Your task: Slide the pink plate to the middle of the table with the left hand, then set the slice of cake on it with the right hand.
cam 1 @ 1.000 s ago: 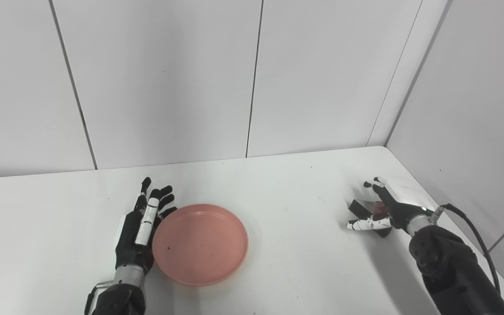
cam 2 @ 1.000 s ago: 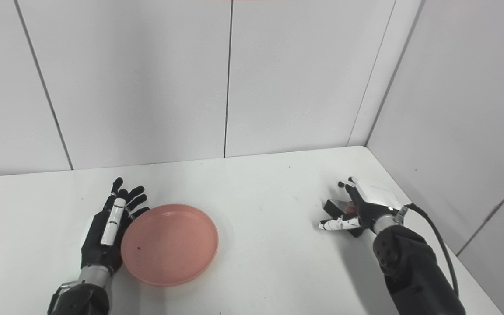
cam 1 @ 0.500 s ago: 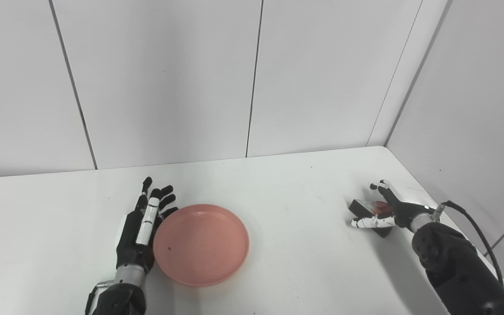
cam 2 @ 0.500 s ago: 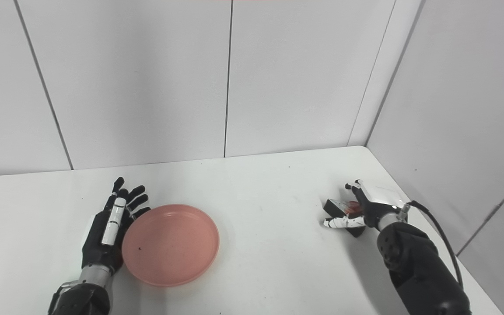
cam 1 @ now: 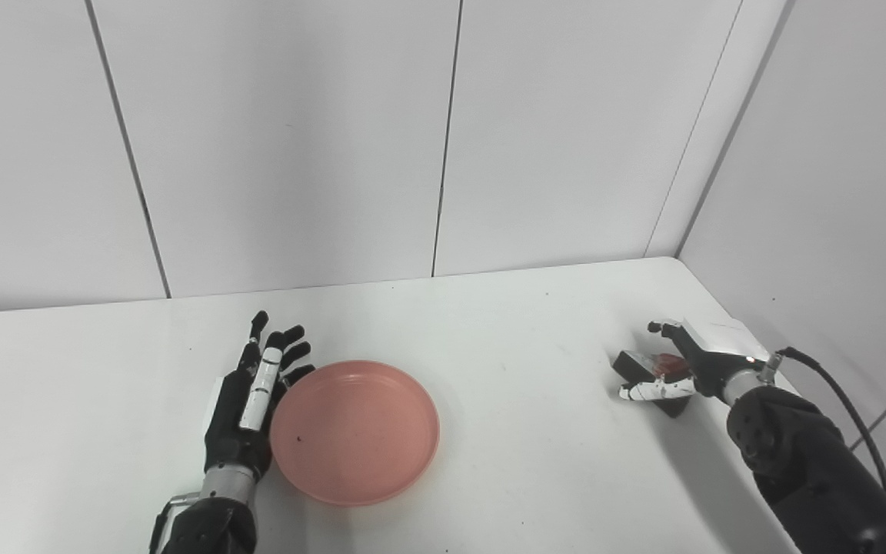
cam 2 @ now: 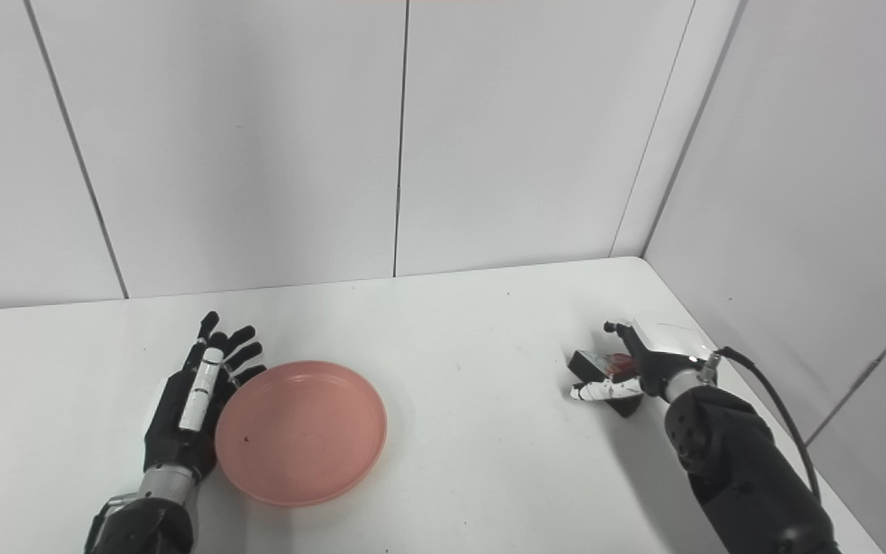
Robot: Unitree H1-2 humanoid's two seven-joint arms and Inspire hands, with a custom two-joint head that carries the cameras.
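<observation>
The round pink plate (cam 1: 355, 432) lies on the white table (cam 1: 504, 338), left of its middle. My left hand (cam 1: 252, 402) rests open and flat, palm side against the plate's left rim, fingers pointing away from me. Near the right edge sits the dark slice of cake (cam 1: 641, 365) with a red topping (cam 1: 667, 362). My right hand (cam 1: 685, 363) straddles the slice: the white thumb lies along its near side and the dark fingers arch over its far side. The slice stays on the table, and the hand hides its right part.
White wall panels close off the back and the right side, meeting at a corner (cam 1: 662, 231) just behind the cake. A black cable (cam 1: 835, 392) trails from my right wrist. The table's right edge runs close beside the right arm.
The plate has crept a little to the right with my left hand against it. My right hand has sunk lower and drawn in around the cake slice.
</observation>
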